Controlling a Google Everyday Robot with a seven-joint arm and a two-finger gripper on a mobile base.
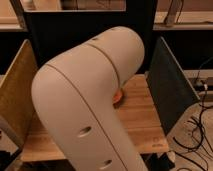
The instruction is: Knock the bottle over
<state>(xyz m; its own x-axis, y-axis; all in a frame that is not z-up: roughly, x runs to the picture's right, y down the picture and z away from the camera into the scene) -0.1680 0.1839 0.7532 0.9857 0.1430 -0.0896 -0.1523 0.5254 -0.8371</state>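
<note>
gripper not in view – can't tell if its fingers are apart or together. the big pale arm [85,100] fills the middle, elbow bent, blocking most of the wooden table [142,120]. bottle hidden, position unknown. small orange thing [118,96] peeks out at arm's right edge. dark panel [167,85] right, tan panel [17,90] left.

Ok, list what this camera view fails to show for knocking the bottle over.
- Bottle: not visible in the camera view; the robot arm covers the middle of the wooden table.
- Gripper: not in view, beyond or behind the arm.
- Orange thing: only a sliver shows at the arm's edge; unidentifiable.
- Table's back left: hidden by the arm.
</note>
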